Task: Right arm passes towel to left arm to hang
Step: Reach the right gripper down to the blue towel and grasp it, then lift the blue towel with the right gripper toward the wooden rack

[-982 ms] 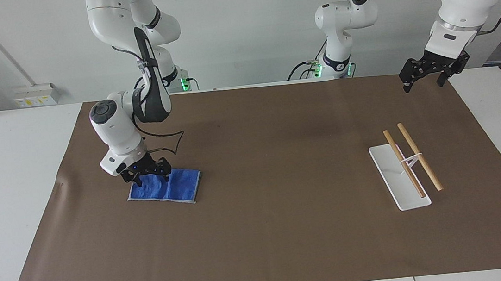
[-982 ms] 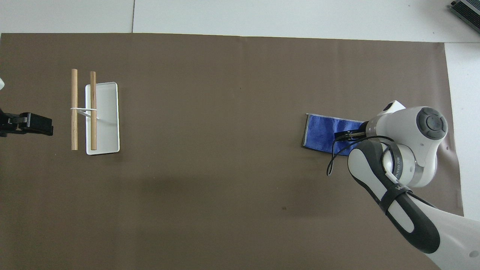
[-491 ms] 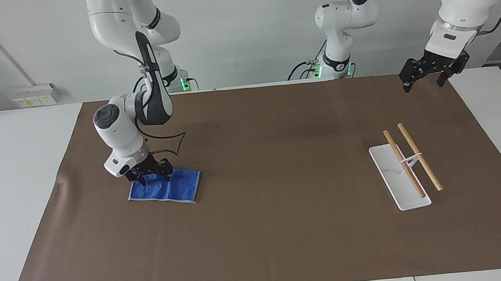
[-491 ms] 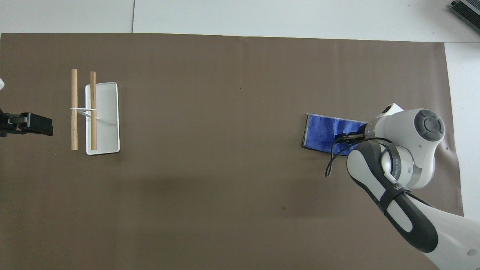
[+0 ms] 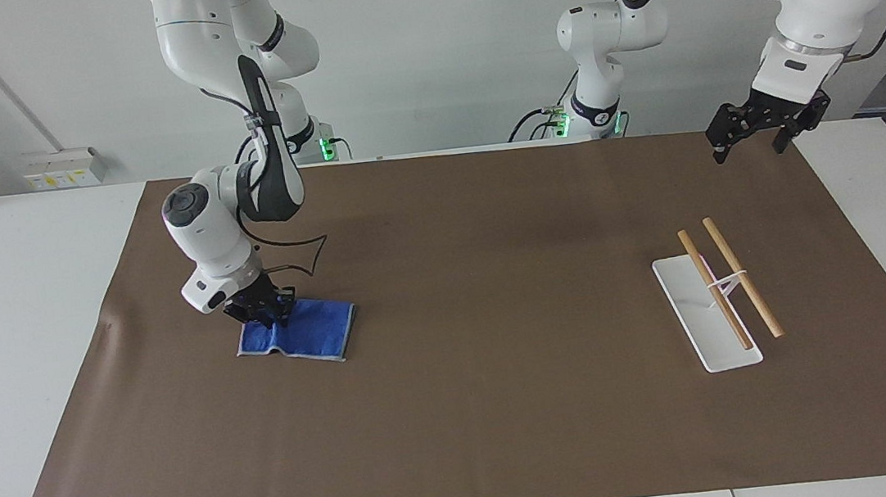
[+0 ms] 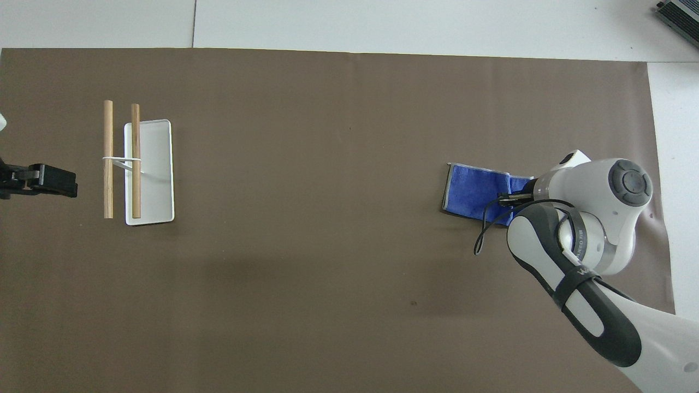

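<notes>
The blue towel (image 5: 318, 328) (image 6: 471, 190) lies on the brown mat toward the right arm's end of the table. My right gripper (image 5: 262, 314) (image 6: 508, 197) is down on the end of the towel nearer the table's edge, its fingertips pinched together on a raised fold of cloth. The rest of the towel stays flat on the mat. My left gripper (image 5: 753, 146) (image 6: 42, 181) hangs open and empty in the air over the mat at the left arm's end, where that arm waits.
A white rack base (image 5: 693, 319) (image 6: 157, 180) carrying two wooden rods (image 5: 742, 276) (image 6: 108, 158) stands on the brown mat (image 5: 506, 374) toward the left arm's end. White table surface borders the mat on three sides.
The right gripper's fingers have closed on the towel, bunching its near end inward into a fold. The left arm has not moved.
</notes>
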